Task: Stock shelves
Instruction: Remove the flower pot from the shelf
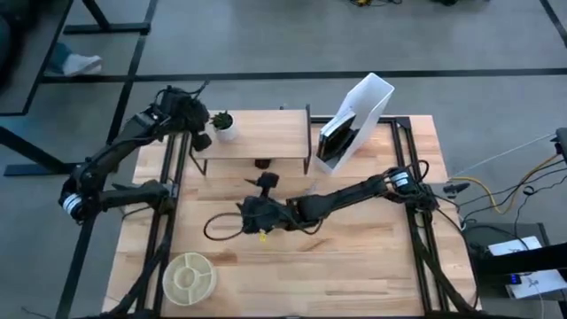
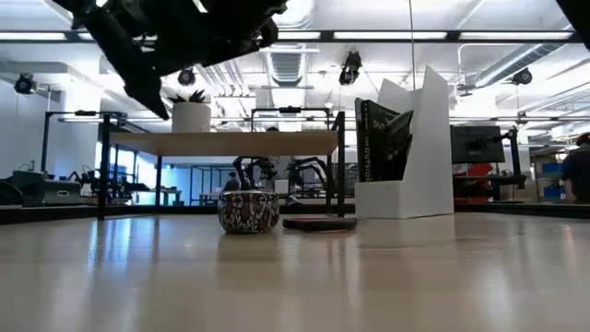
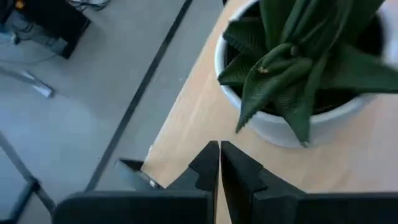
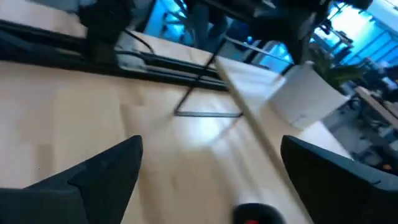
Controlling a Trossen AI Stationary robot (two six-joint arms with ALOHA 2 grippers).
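Left gripper [image 1: 197,124]: pinched together, empty, beside white round pot of spiky plant [image 1: 224,124] on light-wood shelf [image 1: 266,133], far table edge; right gripper [image 1: 251,213]: spread wide mid-table; white angled file holder [image 1: 359,111] rightward

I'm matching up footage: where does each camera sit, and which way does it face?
High: overhead, straight down; both arms, shelf.
Low: table height, level toward the room; shelf, an arm above.
Left wrist: over the shelf end, shut fingers beside potted plant.
Right wrist: low over the table, open fingers.
All show the shelf.
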